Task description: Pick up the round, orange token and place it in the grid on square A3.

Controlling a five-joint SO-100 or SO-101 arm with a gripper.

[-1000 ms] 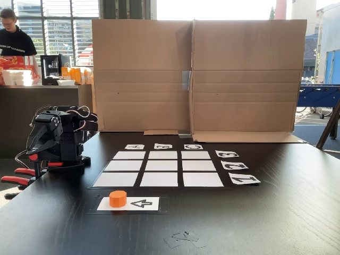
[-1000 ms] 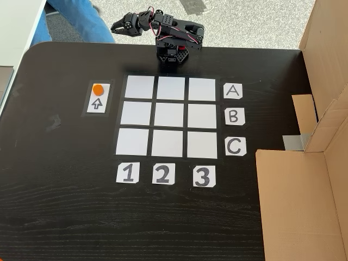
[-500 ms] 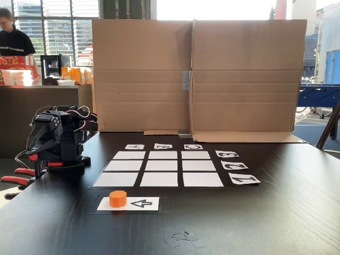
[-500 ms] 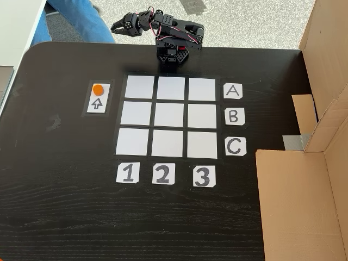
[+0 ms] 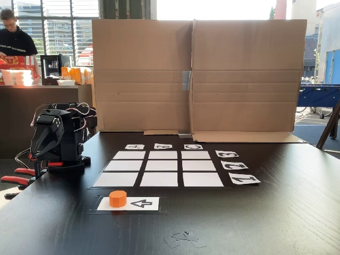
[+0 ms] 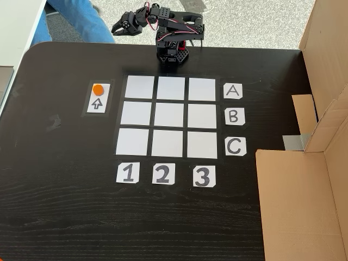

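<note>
The orange token (image 5: 118, 198) (image 6: 97, 89) stands on one end of a white arrow card (image 5: 142, 203), just outside the grid (image 5: 158, 168) (image 6: 168, 116). Square A3 (image 5: 129, 155) (image 6: 202, 88) is the corner cell in line with the A and 3 cards, and it is bare. The black arm sits folded at the table edge beside the grid's A row. My gripper (image 5: 36, 155) (image 6: 115, 30) points mostly sideways, tilted a little down, beyond that edge, well away from the token, its fingers together with nothing in them.
A tall cardboard wall (image 5: 194, 74) (image 6: 310, 190) closes off the side past the letter cards. Red clamps (image 5: 16, 178) hold the arm's base to the table edge. Small paper scraps (image 5: 183, 239) lie near the front. A person (image 5: 13, 32) stands far behind.
The folded arm has lifted a little at its upper links, and the gripper has turned slightly. The token stays on the arrow card.
</note>
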